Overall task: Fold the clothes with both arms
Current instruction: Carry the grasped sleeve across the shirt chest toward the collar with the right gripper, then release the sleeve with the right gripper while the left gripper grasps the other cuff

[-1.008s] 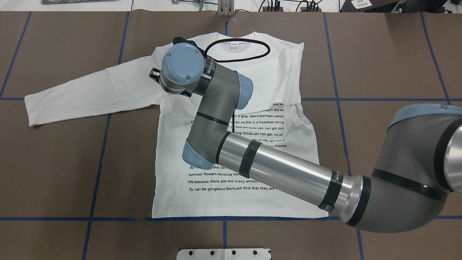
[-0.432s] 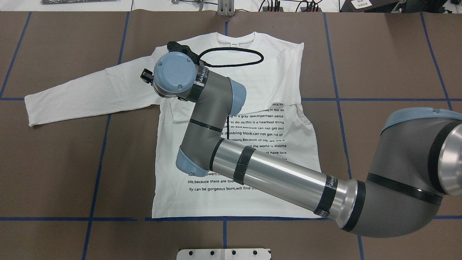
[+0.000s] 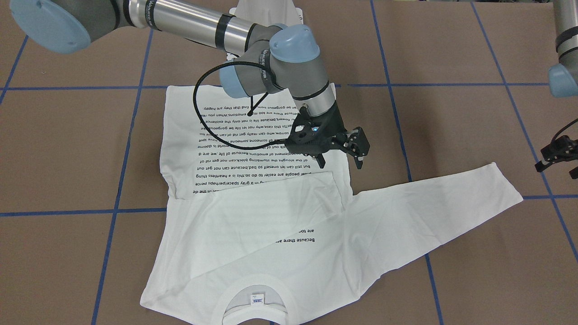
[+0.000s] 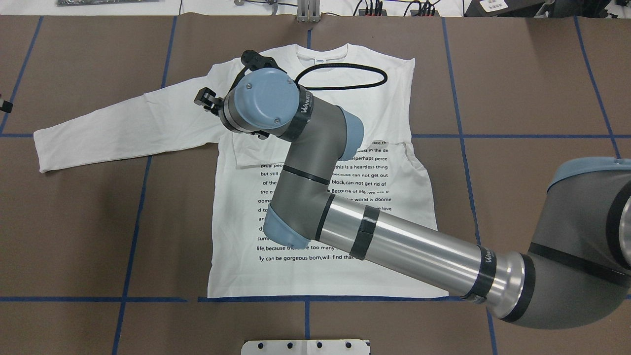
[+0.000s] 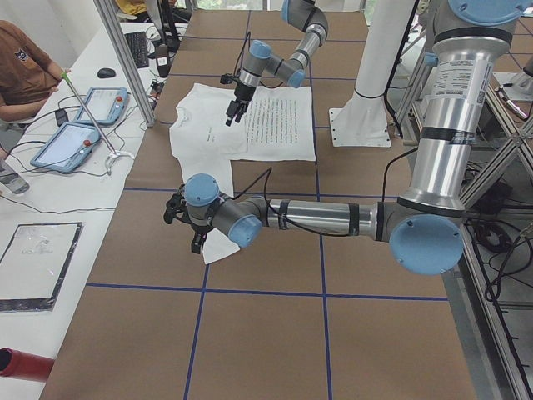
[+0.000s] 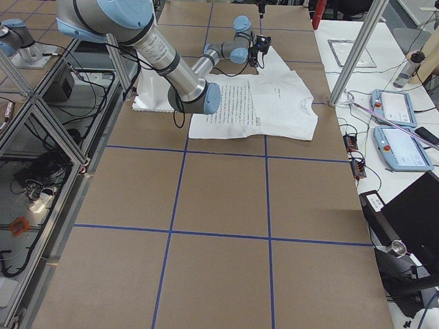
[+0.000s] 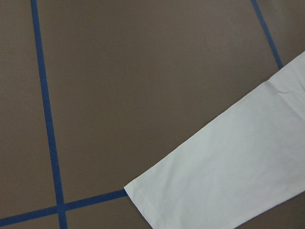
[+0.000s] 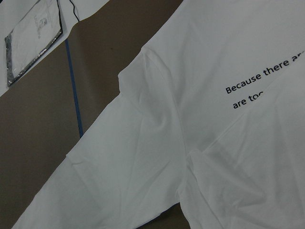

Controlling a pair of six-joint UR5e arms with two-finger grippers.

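Note:
The white long-sleeved shirt [image 4: 389, 103] lies flat on the brown table, printed side up, collar [image 3: 250, 300] on the far side from the robot. One sleeve is folded in across the chest [image 3: 253, 198]. The other sleeve [image 4: 113, 129] stretches out flat toward my left arm's side. My right arm reaches across the shirt. Its gripper [image 3: 339, 162] hangs open and empty just above the armpit of the outstretched sleeve. My left gripper [image 3: 557, 155] hovers off the sleeve's end; its jaws are unclear. The left wrist view looks down on the cuff [image 7: 228, 176].
A black cable loop [image 4: 345, 76] hangs from my right wrist over the chest. Blue tape lines [image 4: 133, 217] grid the table. A white base plate [image 4: 305, 346] sits at the near edge. Tablets [image 5: 83, 104] and a seated person [image 5: 25, 67] are beyond the far edge.
My right wrist went a little toward the sleeve, then came back toward the chest and looks larger now. The tip of my left gripper now shows at the overhead view's left edge. The shirt lies as before.

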